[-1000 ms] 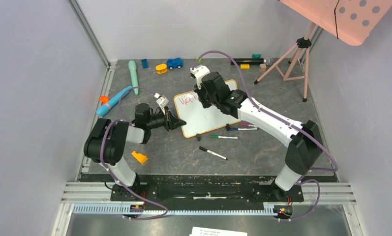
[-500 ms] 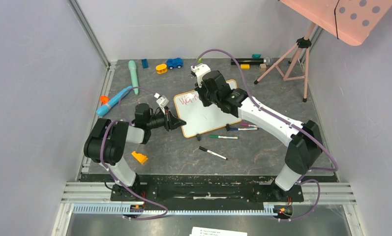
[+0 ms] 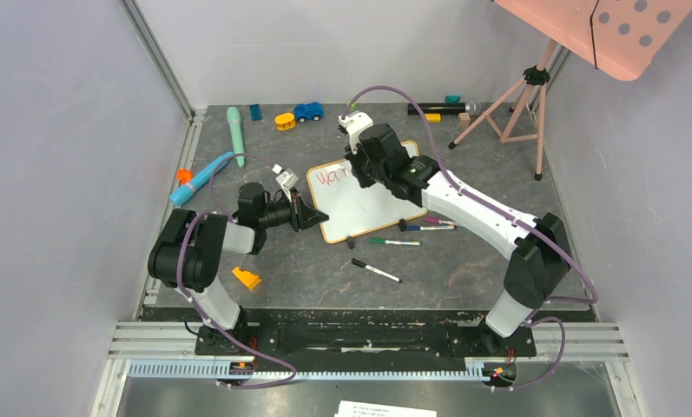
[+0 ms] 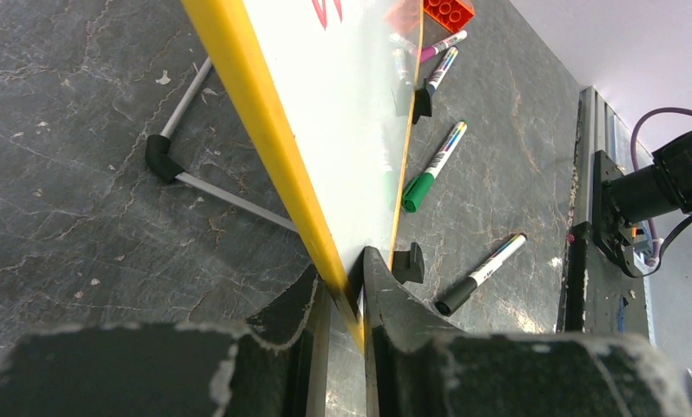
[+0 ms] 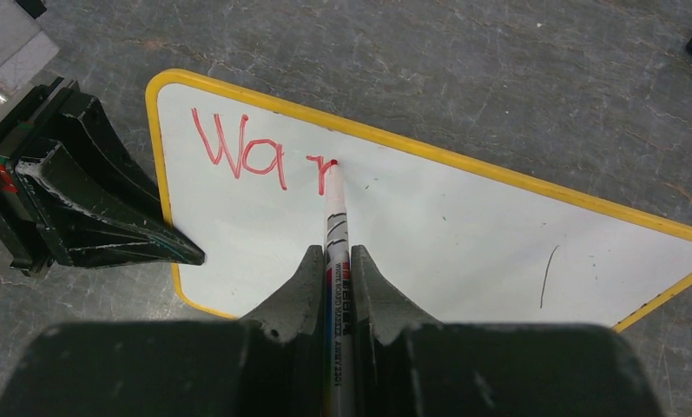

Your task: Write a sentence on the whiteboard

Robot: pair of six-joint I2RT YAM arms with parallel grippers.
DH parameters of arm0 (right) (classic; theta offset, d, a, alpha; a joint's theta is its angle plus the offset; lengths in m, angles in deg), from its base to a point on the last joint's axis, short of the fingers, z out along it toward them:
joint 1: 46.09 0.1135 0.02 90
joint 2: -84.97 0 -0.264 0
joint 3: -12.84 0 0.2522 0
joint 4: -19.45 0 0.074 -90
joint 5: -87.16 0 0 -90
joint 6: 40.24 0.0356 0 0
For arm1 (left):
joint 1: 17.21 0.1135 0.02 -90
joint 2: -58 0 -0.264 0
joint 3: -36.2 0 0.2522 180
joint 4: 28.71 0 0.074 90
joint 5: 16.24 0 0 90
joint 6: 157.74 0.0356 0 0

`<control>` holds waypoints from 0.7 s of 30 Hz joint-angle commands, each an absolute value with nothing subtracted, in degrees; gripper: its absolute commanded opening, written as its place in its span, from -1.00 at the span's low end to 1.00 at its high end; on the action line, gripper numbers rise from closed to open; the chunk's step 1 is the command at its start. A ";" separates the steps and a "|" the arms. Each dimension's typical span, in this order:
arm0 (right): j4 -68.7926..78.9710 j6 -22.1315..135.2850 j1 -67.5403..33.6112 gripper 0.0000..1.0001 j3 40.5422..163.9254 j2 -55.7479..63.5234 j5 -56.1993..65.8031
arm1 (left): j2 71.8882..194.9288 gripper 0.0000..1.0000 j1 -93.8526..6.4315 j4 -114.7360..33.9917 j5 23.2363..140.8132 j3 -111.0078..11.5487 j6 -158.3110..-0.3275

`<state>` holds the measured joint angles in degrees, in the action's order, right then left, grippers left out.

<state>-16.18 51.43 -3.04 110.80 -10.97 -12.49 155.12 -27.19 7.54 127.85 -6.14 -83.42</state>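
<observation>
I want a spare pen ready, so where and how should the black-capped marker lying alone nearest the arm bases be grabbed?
Grip the black-capped marker at mid-barrel, coming straight down from above, with the jaws turned across its slanted long axis. It lies flat on the table with bare surface on both sides, so likely nothing blocks the jaws.

green marker (image 3: 394, 241) and black marker (image 3: 376, 270) block room before the whiteboard (image 3: 359, 208)
</observation>
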 commanded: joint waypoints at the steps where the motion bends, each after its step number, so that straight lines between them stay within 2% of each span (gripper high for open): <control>1: -13.52 50.45 -4.97 -1.00 109.89 -6.95 -11.57 | 155.34 -0.83 -26.92 8.16 124.14 -6.99 -80.49; 7: -10.55 51.17 -6.35 -1.00 104.28 -2.01 -6.67 | 154.86 -0.83 -26.88 8.20 123.91 -6.70 -80.04; 21: -9.32 52.00 -7.14 -1.00 98.70 1.24 -8.93 | 155.17 -0.83 -26.88 8.24 124.32 -6.88 -80.40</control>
<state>-11.90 51.67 -6.69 99.46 -1.77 -7.68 155.12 -27.19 7.74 128.29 -6.14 -83.40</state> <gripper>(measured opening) 0.120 0.221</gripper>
